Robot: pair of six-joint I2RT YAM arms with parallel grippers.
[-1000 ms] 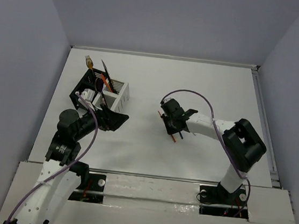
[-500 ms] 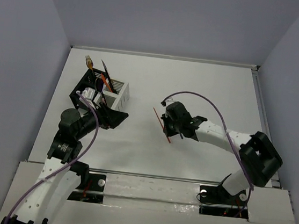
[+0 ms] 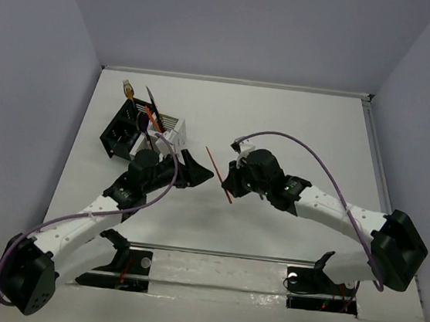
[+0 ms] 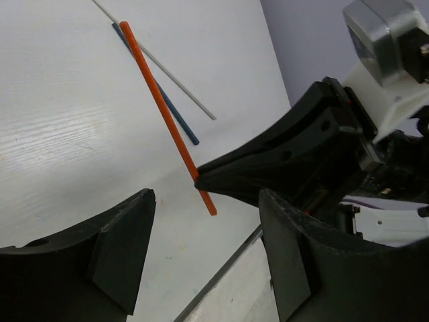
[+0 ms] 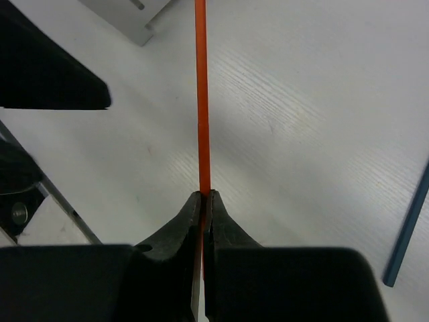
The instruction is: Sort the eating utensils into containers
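My right gripper [image 3: 228, 183] is shut on a thin orange stick [image 3: 219, 175], gripping it near its lower end and holding it tilted above the table; the right wrist view shows the stick [image 5: 200, 100] pinched between the closed jaws [image 5: 203, 196]. My left gripper [image 3: 198, 175] is open and empty, just left of the stick, jaws facing it [image 4: 208, 268]. The stick [image 4: 161, 100] hangs in front of it. The black caddy [image 3: 120, 131] and white caddy [image 3: 175, 131] stand at the back left, holding gold, purple and orange utensils.
A teal stick [image 4: 175, 115] and a thin silver stick [image 4: 155, 65] lie on the table beyond the orange one; the teal stick also shows in the right wrist view [image 5: 407, 228]. A corner of the white caddy [image 5: 127, 17] is at that view's top.
My right gripper has lifted the orange stick and carried it left. My left arm has swung right, away from the caddies, with its open jaws now close to the stick.
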